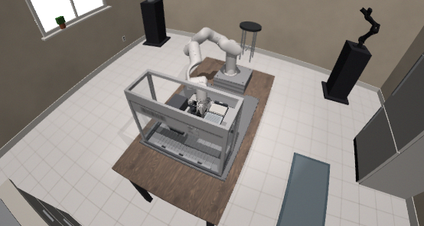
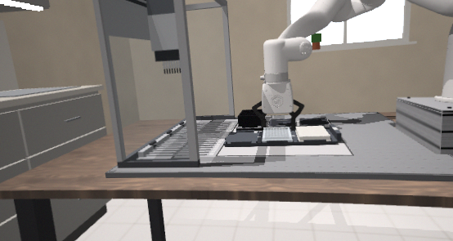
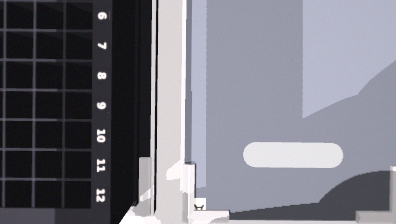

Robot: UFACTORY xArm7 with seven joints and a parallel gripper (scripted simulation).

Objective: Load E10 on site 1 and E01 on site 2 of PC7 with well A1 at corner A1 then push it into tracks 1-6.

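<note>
The plate carrier PC7 (image 2: 282,140) lies on the light apron (image 2: 286,150) in front of the rails (image 2: 192,139). White E10 (image 2: 313,133) sits on its site nearest the arm base and clear E01 (image 2: 278,134) on the middle site. The site nearest the rails is dark and bare. Both plates also show in the top view, E10 (image 1: 219,110) and E01 (image 1: 213,119). My gripper (image 2: 279,124) is open and empty, low just behind the carrier. The wrist view looks down on black E07 (image 3: 50,110) and a bare nest (image 3: 280,100) beside it.
The instrument's frame posts (image 2: 186,68) and hanging head (image 2: 165,31) stand over the rails. E07 (image 2: 249,118) is a tall block just left of my fingers. The arm's base block (image 2: 425,122) is at the right. No lamp shows in any view.
</note>
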